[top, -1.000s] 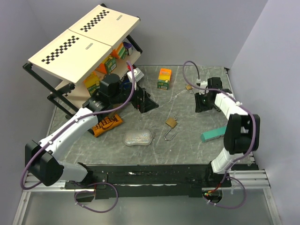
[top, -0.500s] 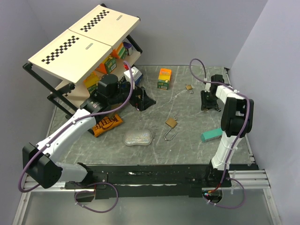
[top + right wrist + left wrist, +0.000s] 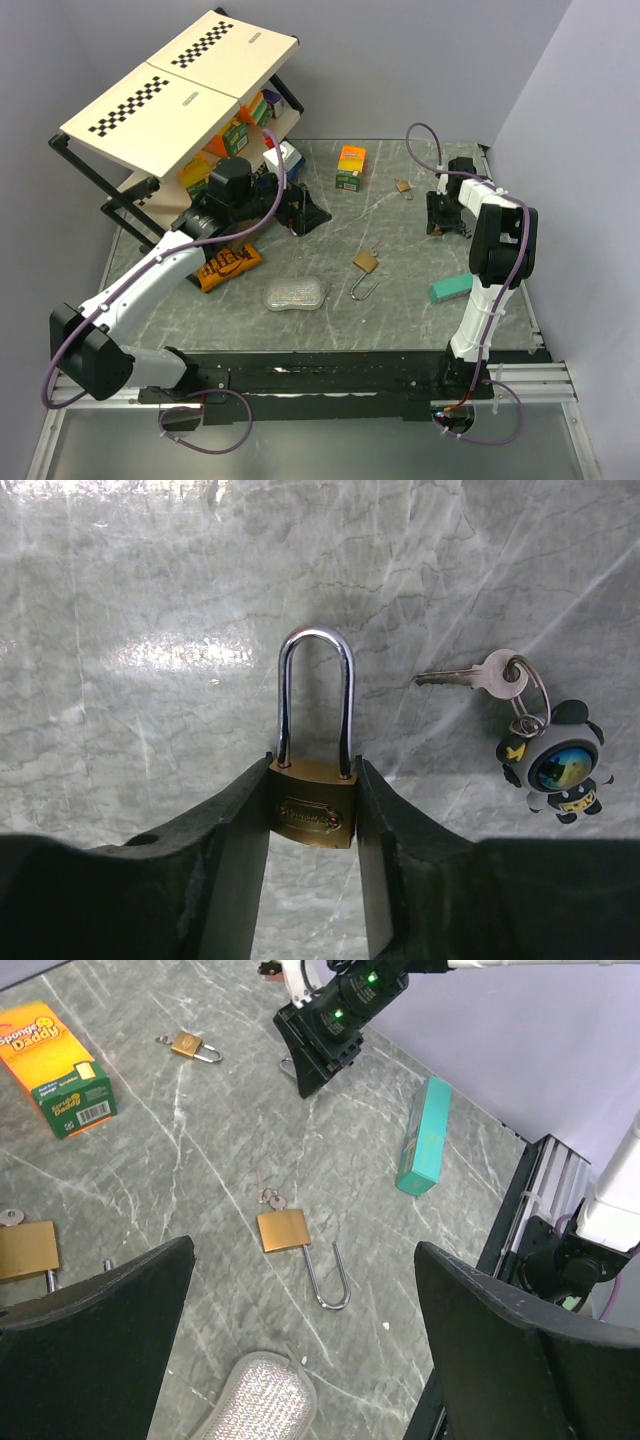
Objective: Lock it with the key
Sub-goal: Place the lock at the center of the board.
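Note:
In the right wrist view my right gripper point(image 3: 312, 772) is shut on the brass body of a padlock point(image 3: 311, 798). Its long steel shackle point(image 3: 316, 690) points away from me, with both legs seated in the body. The key point(image 3: 470, 676) lies on the marble table to the right of the padlock, on a ring with an astronaut charm point(image 3: 555, 763). From above, this gripper point(image 3: 440, 215) sits low at the far right. My left gripper point(image 3: 300, 212) hangs open over the table's middle. Below it lies a second brass padlock point(image 3: 284, 1230) with its shackle swung open.
A small padlock point(image 3: 190, 1047) and an orange sponge box point(image 3: 58, 1068) lie at the back. A teal box point(image 3: 423, 1135) is near the right edge and a silver scrub pad point(image 3: 296, 293) near the front. A slanted shelf point(image 3: 180, 85) with boxes fills the left. An orange packet point(image 3: 228, 265) lies beside the left arm.
The right arm's elbow has folded upward and inward while its gripper stayed at almost the same spot on the far right. The left gripper has barely shifted.

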You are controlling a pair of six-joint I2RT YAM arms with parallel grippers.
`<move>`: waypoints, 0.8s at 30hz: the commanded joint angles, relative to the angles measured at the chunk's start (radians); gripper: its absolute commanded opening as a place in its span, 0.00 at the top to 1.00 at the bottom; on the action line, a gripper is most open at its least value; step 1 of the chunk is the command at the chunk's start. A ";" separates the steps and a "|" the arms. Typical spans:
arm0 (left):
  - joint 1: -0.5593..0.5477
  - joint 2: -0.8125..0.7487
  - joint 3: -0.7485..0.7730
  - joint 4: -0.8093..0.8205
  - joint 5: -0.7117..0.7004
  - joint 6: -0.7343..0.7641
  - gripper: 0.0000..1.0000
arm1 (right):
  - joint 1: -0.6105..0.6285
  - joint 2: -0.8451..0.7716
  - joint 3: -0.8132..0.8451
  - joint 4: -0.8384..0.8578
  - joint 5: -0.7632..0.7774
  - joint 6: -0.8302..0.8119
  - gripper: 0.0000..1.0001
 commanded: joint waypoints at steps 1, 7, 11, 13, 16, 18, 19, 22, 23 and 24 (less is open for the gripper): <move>0.006 0.009 0.029 0.022 0.004 0.002 0.04 | -0.007 0.008 0.034 -0.040 0.023 0.020 0.43; 0.006 0.018 0.042 0.021 0.009 0.001 0.04 | -0.007 -0.009 0.054 -0.062 0.007 0.017 0.30; 0.007 0.018 0.048 0.022 0.016 -0.002 0.04 | -0.007 -0.058 0.079 -0.063 -0.040 -0.016 0.26; 0.006 0.017 0.049 0.022 0.023 -0.004 0.04 | -0.007 -0.079 0.106 -0.056 -0.080 -0.050 0.25; 0.006 0.018 0.051 0.019 0.027 -0.005 0.04 | 0.000 -0.070 0.171 -0.040 -0.121 -0.088 0.25; 0.006 0.023 0.054 0.016 0.030 -0.001 0.04 | 0.008 -0.040 0.255 -0.069 -0.154 -0.095 0.25; 0.007 0.024 0.058 0.011 0.030 0.002 0.04 | 0.016 0.000 0.289 -0.085 -0.166 -0.105 0.25; 0.007 0.034 0.066 0.004 0.024 0.012 0.04 | 0.037 0.066 0.386 -0.117 -0.172 -0.121 0.28; 0.007 0.035 0.068 0.004 0.021 0.010 0.04 | 0.042 0.080 0.399 -0.116 -0.168 -0.121 0.28; 0.009 0.037 0.069 0.002 0.020 0.009 0.04 | 0.045 0.104 0.428 -0.116 -0.165 -0.110 0.29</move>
